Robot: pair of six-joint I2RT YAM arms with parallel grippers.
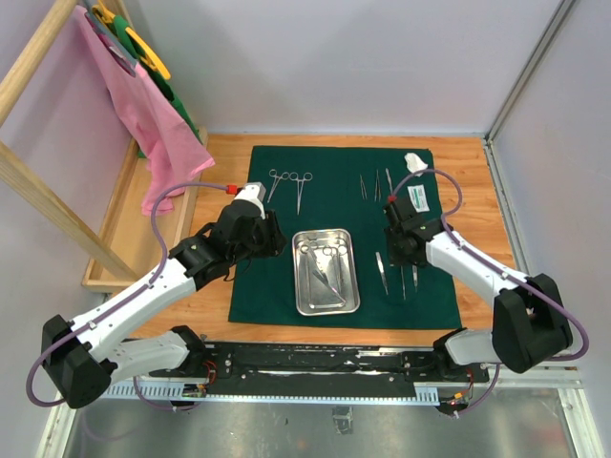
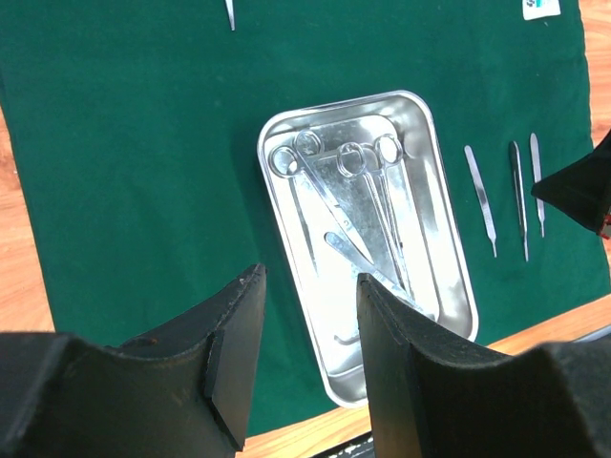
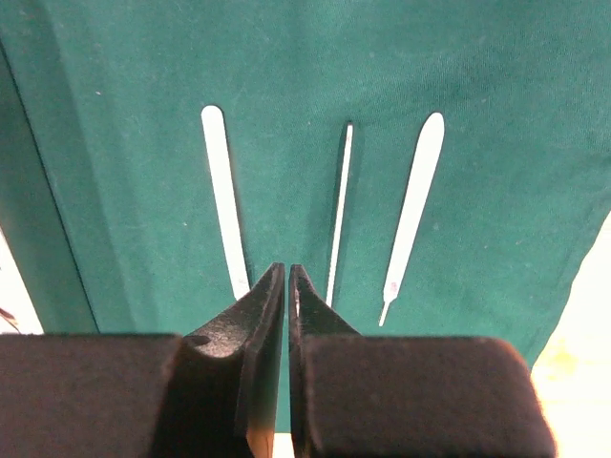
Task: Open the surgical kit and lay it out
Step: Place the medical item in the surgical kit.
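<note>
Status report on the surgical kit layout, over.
Left gripper open, empty, beside tray. Right gripper shut, empty, over three laid-out instruments. Green cloth spread flat; ring-handled tools in tray. No obstruction seen.

Open cloth beyond the tray, both sides crowded

Bare green cloth [image 1: 329, 196] stretches beyond the tray [image 1: 295, 272]. Right of the tray, three thin tools [image 1: 382, 275] lie in a row beneath the right gripper [image 3: 287, 277]. The left gripper [image 2: 310, 277] hangs just left of the tray.
</note>
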